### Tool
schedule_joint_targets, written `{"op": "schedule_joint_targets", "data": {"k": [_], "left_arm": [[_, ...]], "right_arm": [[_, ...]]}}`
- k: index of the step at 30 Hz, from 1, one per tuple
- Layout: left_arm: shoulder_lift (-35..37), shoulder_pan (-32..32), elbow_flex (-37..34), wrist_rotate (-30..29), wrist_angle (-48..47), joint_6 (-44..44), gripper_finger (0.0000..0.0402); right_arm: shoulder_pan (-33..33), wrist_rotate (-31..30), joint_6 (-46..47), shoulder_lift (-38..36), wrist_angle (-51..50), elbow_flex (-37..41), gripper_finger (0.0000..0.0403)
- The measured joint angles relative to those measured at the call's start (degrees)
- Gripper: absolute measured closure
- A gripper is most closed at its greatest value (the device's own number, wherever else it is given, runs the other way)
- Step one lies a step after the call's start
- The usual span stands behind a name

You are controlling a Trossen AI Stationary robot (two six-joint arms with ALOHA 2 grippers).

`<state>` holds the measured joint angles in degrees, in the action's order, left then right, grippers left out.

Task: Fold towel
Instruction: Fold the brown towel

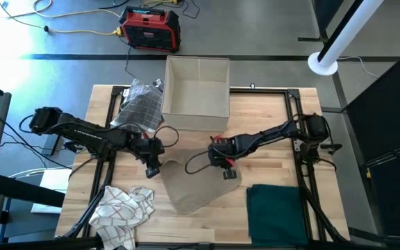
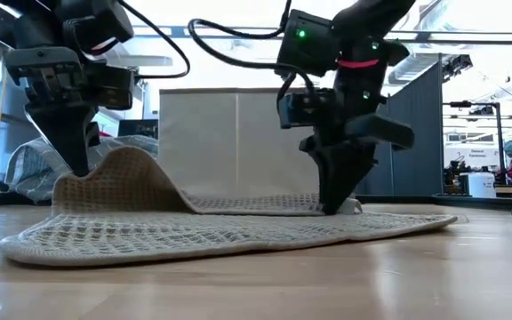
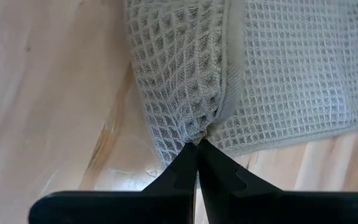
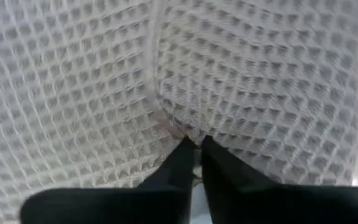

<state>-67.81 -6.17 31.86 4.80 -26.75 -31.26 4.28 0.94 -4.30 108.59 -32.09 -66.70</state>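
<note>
A beige waffle-weave towel [image 1: 196, 184] lies spread on the wooden table, a little near of centre. My left gripper [image 1: 151, 169] is shut on its far left part, which is raised in a hump [image 2: 123, 169] above the table. My right gripper [image 1: 229, 172] is shut on the towel's far right part, low over the table [image 2: 336, 206]. The rest of the towel [image 2: 238, 229] rests flat on the wood. Each wrist view shows the weave bunched at that arm's fingertips. My left gripper pinches the towel at its hemmed edge [image 3: 194, 134] between its two fingertips, coming from above and pointing down. The cloth bunches into a fold there and is lifted a little, while the rest lies on the table. My right gripper pinches a small gathered fold of the towel [image 4: 188, 134] between its two fingertips, coming from above and pointing down. The held part sits close to the table [image 2: 332, 209]; the cloth around it lies flat and slack.
A beige open box [image 1: 196, 87] stands at the far middle, with a grey checked cloth [image 1: 141, 104] to its left. A white checked cloth [image 1: 120, 208] lies crumpled at the near left. A dark green folded towel [image 1: 276, 212] lies at the near right.
</note>
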Motion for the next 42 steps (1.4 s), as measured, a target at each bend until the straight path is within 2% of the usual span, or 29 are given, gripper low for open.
{"op": "schedule_joint_targets", "data": {"k": [5,9,15,19,21,23,25,27,34,37,42], "left_arm": [[0.0,0.6,0.5,0.0,-1.0,2.8,0.0401],[0.0,0.6,3.2,-0.5,-5.4,6.4,0.0401],[0.0,0.8,9.7,-1.9,-17.2,18.2,0.0401],[0.0,2.0,13.7,-6.7,-26.5,24.5,0.0401],[0.0,3.2,15.1,-9.0,-28.9,27.2,0.0401],[0.0,4.5,16.0,-10.8,-29.0,29.7,0.0401],[0.0,6.0,16.5,-11.1,-27.5,31.5,0.0401],[0.0,7.3,16.6,-10.7,-24.1,31.9,0.0401],[-0.3,10.7,16.6,-10.8,-14.9,32.8,0.0401],[-0.3,11.6,16.6,-8.8,-13.0,30.9,0.0401],[-0.3,10.0,16.4,-4.3,-14.1,25.9,0.0401]], "right_arm": [[0.2,1.0,9.0,-3.0,-3.0,-1.7,0.0400],[0.7,0.6,12.9,-7.8,-6.5,-5.3,0.0401],[1.2,1.7,21.9,-13.3,-13.0,-10.9,0.0402],[2.6,3.0,31.8,-15.4,-15.9,-14.3,0.0402],[4.1,-0.3,36.3,-16.3,-15.8,-15.5,0.0402],[5.5,-6.6,41.7,-17.3,-16.0,-16.0,0.0403],[6.2,-12.8,47.4,-17.8,-17.6,-16.0,0.0403],[6.2,-16.4,50.9,-17.7,-20.0,-16.0,0.0403],[5.2,-25.6,53.5,-16.3,-22.8,-12.4,0.0403],[4.9,-24.3,52.5,-16.3,-23.0,-10.3,0.0403],[7.9,-21.4,44.9,-16.3,-23.6,-8.9,0.0403]]}}
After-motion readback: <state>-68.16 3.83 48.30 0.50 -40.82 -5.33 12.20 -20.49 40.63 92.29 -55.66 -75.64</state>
